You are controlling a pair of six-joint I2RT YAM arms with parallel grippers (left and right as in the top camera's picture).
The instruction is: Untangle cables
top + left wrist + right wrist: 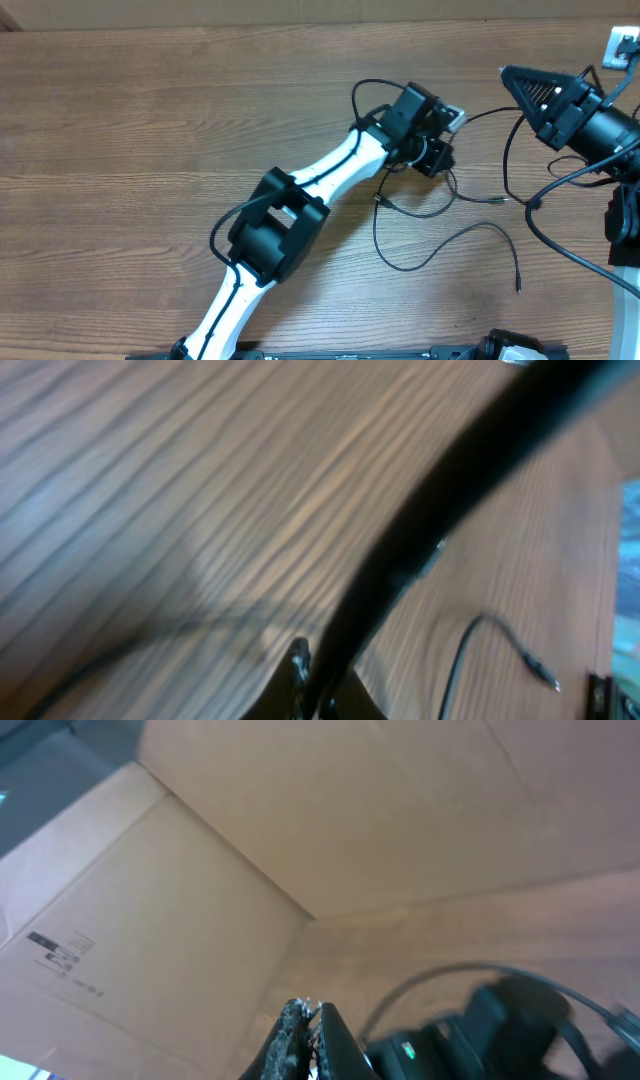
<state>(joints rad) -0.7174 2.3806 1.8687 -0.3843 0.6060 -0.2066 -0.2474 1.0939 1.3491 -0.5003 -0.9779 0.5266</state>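
Several thin black cables (436, 254) lie in loose loops on the wooden table, right of centre, and one plug end (518, 286) points toward the front. My left gripper (436, 158) hovers over the upper part of the loops. In the left wrist view this gripper (325, 682) is shut on a black cable (470, 460) that runs blurred and taut from the jaws to the upper right. Another cable (462, 652) with a small plug (545, 680) lies on the wood beyond. My right gripper (512, 76) is shut and holds nothing, raised at the right and pointing left (312, 1018).
The right arm's wrist camera shows at the far right corner. The right arm's thicker black cables (560, 180) hang near the right edge. A cardboard wall (200, 870) fills the right wrist view, with the left arm's wrist (470, 1035) below it.
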